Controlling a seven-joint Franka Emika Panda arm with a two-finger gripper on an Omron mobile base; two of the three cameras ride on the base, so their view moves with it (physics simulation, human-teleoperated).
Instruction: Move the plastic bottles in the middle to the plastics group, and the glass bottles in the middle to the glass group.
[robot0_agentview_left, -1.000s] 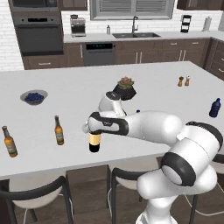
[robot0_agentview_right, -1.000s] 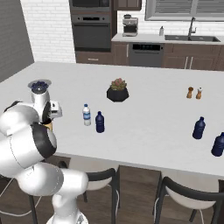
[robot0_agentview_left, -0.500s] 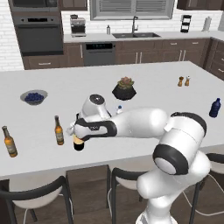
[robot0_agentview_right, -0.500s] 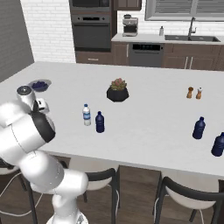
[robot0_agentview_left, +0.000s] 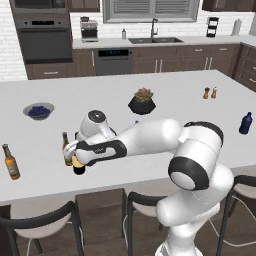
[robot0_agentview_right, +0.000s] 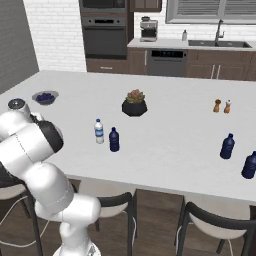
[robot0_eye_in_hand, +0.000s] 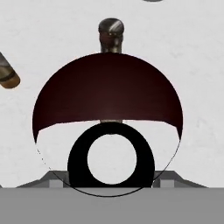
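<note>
My gripper (robot0_agentview_left: 74, 154) is shut on the tall dark wine bottle (robot0_agentview_left: 78, 168), which it holds upright low at the counter's front left. From the hand view I look down on the wine bottle's dark red shoulder (robot0_eye_in_hand: 109, 92) and black neck ring. One amber beer bottle (robot0_agentview_left: 65, 144) stands right beside it, its cap (robot0_eye_in_hand: 110, 30) just beyond. The other beer bottle (robot0_agentview_left: 10, 162) stands further left. In the middle stand the clear blue-capped bottle (robot0_agentview_right: 99, 131) and a dark blue bottle (robot0_agentview_right: 114, 139). Two more dark blue bottles (robot0_agentview_right: 227, 146) (robot0_agentview_right: 248, 165) stand at the far right.
A grey bowl (robot0_agentview_left: 39, 110) lies behind the beer bottles. A potted plant (robot0_agentview_left: 142, 101) stands mid-counter, with salt and pepper shakers (robot0_agentview_left: 210, 92) to its right. Stools (robot0_agentview_left: 145, 205) line the counter's front edge.
The arm has swung left along the counter's front with the wine bottle in the gripper. It went from near the middle to right beside the nearer beer bottle.
</note>
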